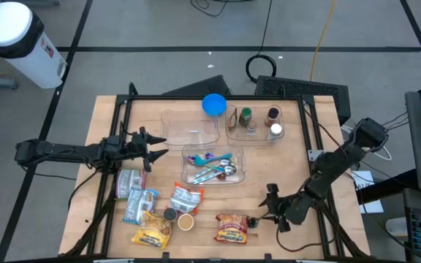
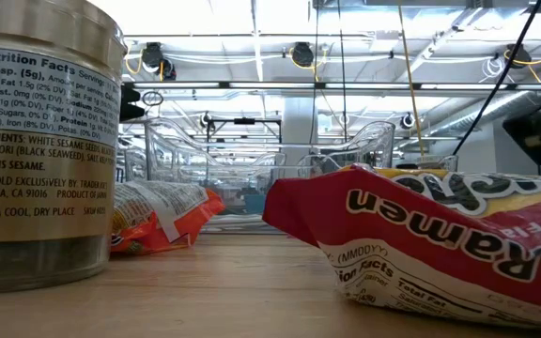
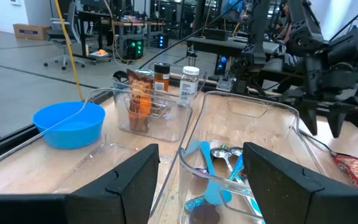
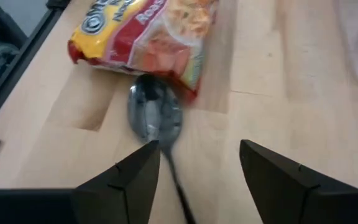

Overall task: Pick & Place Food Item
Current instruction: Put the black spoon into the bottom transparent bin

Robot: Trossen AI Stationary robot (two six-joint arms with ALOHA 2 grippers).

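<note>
The right gripper (image 1: pixel 269 207) is seen low over the table's (image 1: pixel 283 164) front right part, its fingers (image 4: pixel 124 180) spread, with a spoon (image 4: pixel 155 119) lying between them on the wood; nothing is pinched. The spoon's bowl lies against the edge of a ramen packet (image 1: pixel 232 228), which rests flat near the front edge, just beside the gripper. The left gripper (image 1: pixel 156 146) is held above the table's left side, fingers spread and empty, pointed toward an empty clear bin (image 1: pixel 190 128) and a bin of cutlery (image 1: pixel 214 166). A blue bowl (image 1: pixel 213 105) stands at the back beside a bin of jars (image 1: pixel 256 123). More snack packets (image 1: pixel 148 208) lie at the front left, with a tin (image 2: pixel 36 141) among them.
</note>
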